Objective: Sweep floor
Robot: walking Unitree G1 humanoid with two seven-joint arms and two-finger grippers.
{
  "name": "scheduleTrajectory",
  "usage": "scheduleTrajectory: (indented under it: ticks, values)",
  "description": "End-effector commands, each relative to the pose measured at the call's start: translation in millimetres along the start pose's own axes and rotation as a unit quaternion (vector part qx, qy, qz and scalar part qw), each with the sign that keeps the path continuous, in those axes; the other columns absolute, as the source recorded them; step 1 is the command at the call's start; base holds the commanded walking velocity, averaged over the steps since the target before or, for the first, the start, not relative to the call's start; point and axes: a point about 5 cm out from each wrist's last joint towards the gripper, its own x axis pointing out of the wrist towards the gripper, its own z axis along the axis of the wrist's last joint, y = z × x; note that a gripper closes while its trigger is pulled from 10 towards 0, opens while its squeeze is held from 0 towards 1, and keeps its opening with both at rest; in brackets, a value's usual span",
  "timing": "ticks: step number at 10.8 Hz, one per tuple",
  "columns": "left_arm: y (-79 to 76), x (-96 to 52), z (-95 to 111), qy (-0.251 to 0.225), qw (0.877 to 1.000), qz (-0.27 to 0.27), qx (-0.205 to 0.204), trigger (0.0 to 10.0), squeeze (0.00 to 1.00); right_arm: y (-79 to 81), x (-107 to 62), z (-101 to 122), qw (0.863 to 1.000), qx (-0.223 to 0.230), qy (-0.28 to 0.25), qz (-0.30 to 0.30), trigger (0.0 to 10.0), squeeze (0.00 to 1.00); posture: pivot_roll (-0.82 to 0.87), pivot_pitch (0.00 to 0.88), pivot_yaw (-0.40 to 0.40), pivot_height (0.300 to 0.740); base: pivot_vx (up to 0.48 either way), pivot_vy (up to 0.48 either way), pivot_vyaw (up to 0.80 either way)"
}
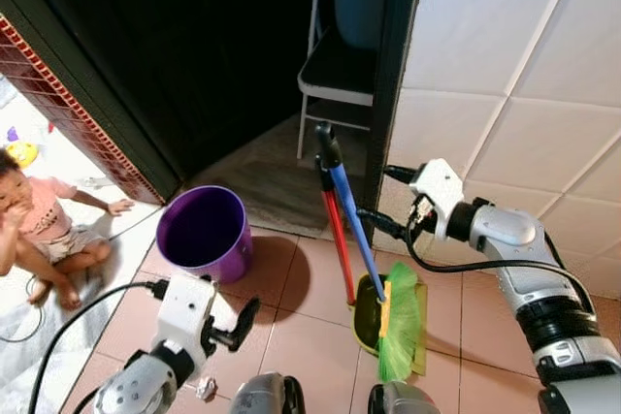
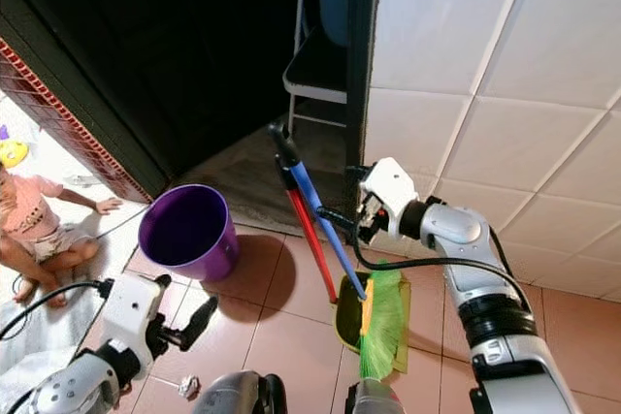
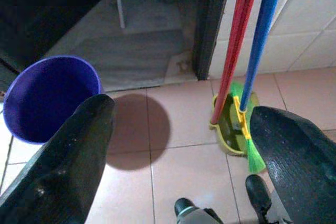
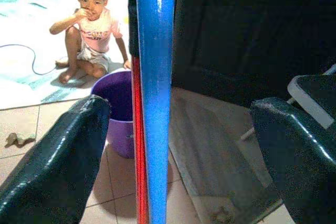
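A broom with a blue handle [image 1: 351, 218] and bright green bristles [image 1: 399, 322] stands upright near the dark door frame [image 1: 393, 65], beside the white tiled wall [image 1: 505, 94]. Its head stands on the pink tiled floor [image 1: 301, 327], at about 5 o'clock in the left eye view. Touching it at its 9 o'clock side is a red-handled, yellow-green dustpan [image 1: 367, 317], whose pan sits under the bristles.

The right hand [image 1: 373, 198] reaches toward the blue handle from 3 o'clock. Its two black fingers [image 4: 58, 166] are spread wide, with the handle between them in the right wrist view; neither finger touches it.

The left hand [image 1: 243, 322] hangs low at 7 o'clock, fingers [image 3: 68, 161] likewise spread and holding nothing, above bare floor tiles.

A round purple plastic bucket [image 1: 204, 232] stands on the floor at 9 o'clock of the broom, well apart from it. Beyond it, a child in a pink shirt [image 1: 39, 230] sits on the floor at the far 9 o'clock edge. A white-framed chair [image 1: 335, 75] stands in the dark doorway at 12 o'clock. A small crumpled scrap [image 2: 189, 387] lies on the tiles near the left hand.
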Motion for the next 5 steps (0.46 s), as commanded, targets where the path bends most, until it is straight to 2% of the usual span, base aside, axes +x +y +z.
scheduleTrajectory:
  ticks: [1,5]
  values:
    - [3.1,-4.8,1,0.004,1.000,0.002,0.006,10.0,0.00,3.3,7.8,3,1.000,-0.005,-0.003,0.022,10.0,0.00,0.07,0.143,0.137,0.740,0.000,0.000,0.00]
    - [2.6,-9.7,0,0.011,1.000,-0.001,0.006,10.0,0.00,-0.5,18.0,6,1.000,-0.018,-0.005,0.021,10.0,0.00,0.08,0.155,0.140,0.740,0.000,0.000,0.00]
